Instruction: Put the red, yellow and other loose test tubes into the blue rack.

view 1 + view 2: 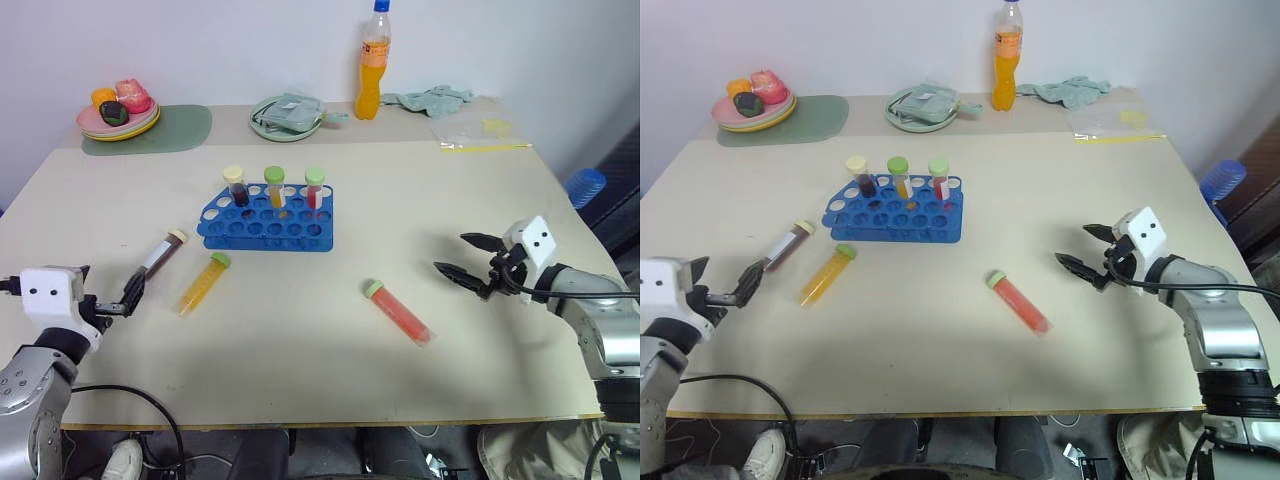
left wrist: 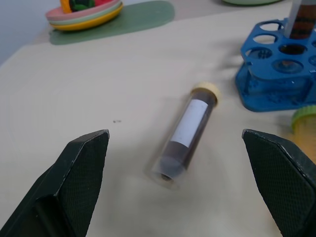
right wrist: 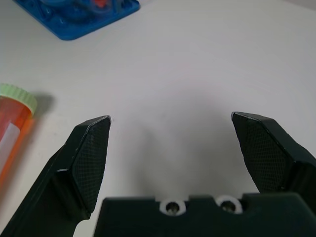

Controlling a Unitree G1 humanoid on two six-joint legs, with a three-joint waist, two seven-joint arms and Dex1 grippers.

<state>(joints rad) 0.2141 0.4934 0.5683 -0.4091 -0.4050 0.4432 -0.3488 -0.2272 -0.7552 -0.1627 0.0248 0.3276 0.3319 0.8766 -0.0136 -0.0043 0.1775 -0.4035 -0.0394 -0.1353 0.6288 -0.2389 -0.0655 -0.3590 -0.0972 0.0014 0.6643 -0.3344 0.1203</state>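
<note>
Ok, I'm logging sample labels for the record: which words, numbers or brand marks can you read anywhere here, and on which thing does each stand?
No text can be read.
Brown tube: white label, no print to make out.
Red tube: pale label strip, nothing legible.
Orange drink bottle: label band too small to read.
Blue rack and the tubes standing in it: no legible markings.

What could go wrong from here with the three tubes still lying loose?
The dark tube lies flat ahead of and below the open left claw fingers; round, it may roll when pinched. The yellow tube lies close beside it and could get nudged. The blue rack already holds three upright tubes, which an inserting arm could bump.
</note>
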